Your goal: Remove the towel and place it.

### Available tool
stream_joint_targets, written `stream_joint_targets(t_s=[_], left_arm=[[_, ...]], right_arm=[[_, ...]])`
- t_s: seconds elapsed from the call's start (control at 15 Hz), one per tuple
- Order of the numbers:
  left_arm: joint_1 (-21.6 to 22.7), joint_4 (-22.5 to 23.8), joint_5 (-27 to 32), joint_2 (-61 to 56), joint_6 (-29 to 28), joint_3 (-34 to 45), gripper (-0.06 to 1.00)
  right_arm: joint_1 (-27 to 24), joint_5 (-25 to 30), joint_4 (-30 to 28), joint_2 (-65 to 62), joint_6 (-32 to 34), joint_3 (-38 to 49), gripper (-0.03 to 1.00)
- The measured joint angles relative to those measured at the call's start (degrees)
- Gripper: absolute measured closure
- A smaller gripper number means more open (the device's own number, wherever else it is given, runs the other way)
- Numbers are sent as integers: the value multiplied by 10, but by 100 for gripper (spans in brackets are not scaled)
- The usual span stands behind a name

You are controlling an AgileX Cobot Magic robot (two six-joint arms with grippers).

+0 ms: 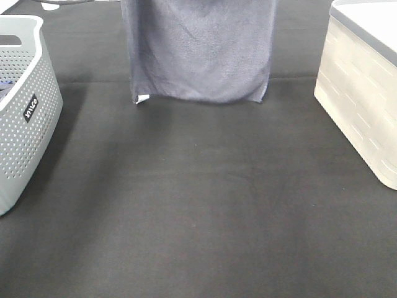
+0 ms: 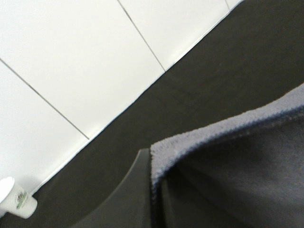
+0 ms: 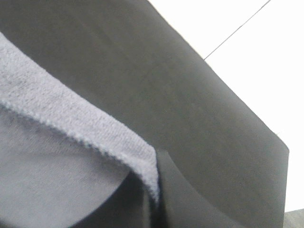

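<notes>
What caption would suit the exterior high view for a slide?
A grey-lavender towel hangs over a black mat, between a grey perforated basket and a cream bin.

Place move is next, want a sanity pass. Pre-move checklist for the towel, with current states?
1. Left tool grips a towel corner: ok.
2. Right tool grips the other top corner: ok.
3. Towel hangs flat, not bunched: ok.
4. Lower hem clear of the black mat: cannot tell.
5. Grey basket and white box stand apart from towel: ok.
</notes>
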Motion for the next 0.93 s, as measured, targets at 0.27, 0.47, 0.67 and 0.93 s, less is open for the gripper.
stream_joint_targets(t_s=[0.27,0.47,0.67,0.93], left_arm=[[25,1,-105,36,61,-20,94],[28,1,-107,68,99,-92,94],[28,1,-89,97,111,-138,94],[8,0,88,128,112,-122,94]], right_arm=[[-1,-87,9,23,1,0,96],[-1,-160,26,31,1,0,96],[-5,-179,28,45,1,0,96],[-16,-48,50,71,1,23,96]])
